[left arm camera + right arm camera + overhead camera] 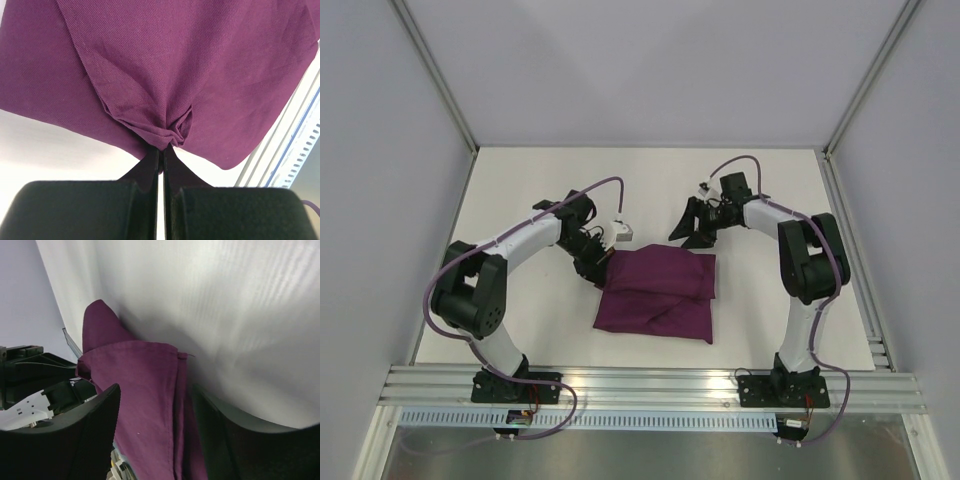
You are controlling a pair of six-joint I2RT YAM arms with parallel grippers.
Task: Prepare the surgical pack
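left arm (520, 243) bends forward and inward, left gripper (161, 151) low, its jaws pressed together on a pinch of purple cloth (170, 75). right arm (808, 262) folds inward at the elbow, right gripper (692, 226) angled down, jaws spread, gripping nothing.

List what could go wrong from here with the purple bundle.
1. The left gripper pinches only a small tuck of the purple cloth. A pull might slip it free, or drag the whole bundle across the table.
2. The right gripper is open, with its fingers either side of a folded edge. Closing there may catch several layers, or none.
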